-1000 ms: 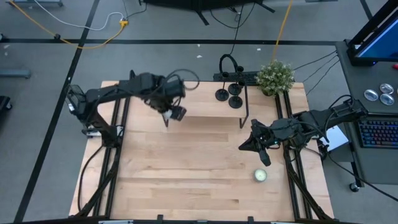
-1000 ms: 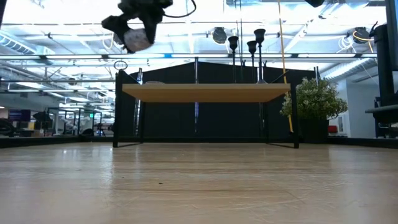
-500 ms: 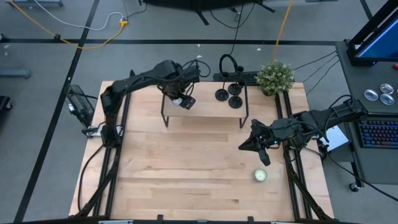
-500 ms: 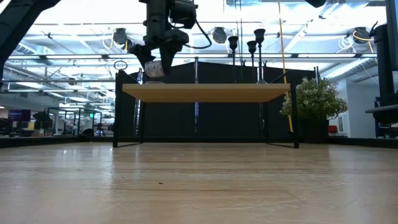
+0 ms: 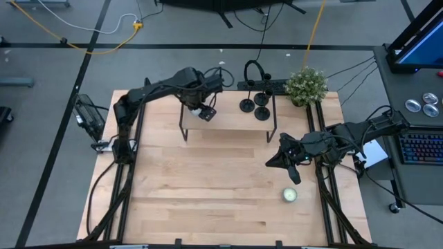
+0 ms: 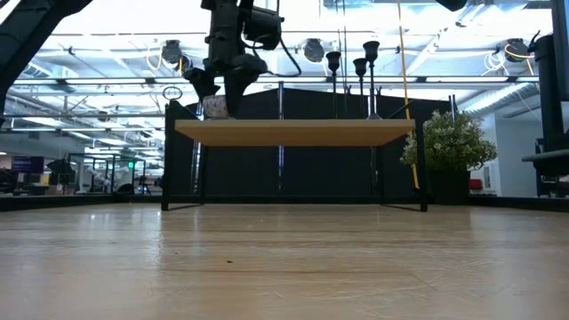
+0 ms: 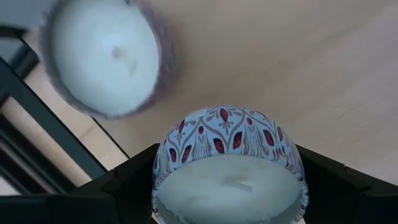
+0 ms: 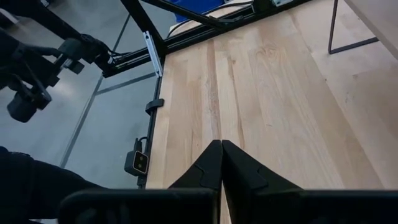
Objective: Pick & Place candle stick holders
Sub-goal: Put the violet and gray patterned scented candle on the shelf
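Observation:
Three black candle stick holders [image 5: 257,106] stand on their disc bases at the right end of a low wooden shelf [image 5: 235,123]. In the low view their stems [image 6: 360,84] rise above the shelf top [image 6: 293,132]. My left gripper [image 5: 205,112] points down over the shelf's left end, shut on a patterned white candle [image 7: 227,143]. A second, grey-rimmed candle [image 7: 102,59] sits on the wood beside it. My right gripper [image 5: 271,164] hangs shut and empty over the table's right part, clear of the holders. My left gripper pinches the candle's round patterned wall [image 7: 163,165] between its two fingers [image 7: 124,186], one on each opposite side. The fingers come from above, pointing down. The candle sits upright, wax up, just at the shelf top [image 6: 214,108]; whether it rests on it I cannot tell.
A third candle [image 5: 289,196] stands on the table near the right front. A potted plant [image 5: 306,84] stands at the shelf's far right corner. The shelf's black legs [image 5: 272,131] stand on the table, with bare wood in front of them.
My left gripper has carried the patterned candle toward the table's far edge and to the right, from above the open table to over the shelf's left end. It sank toward the shelf top and rolled as it went. In the last half second it has barely moved.

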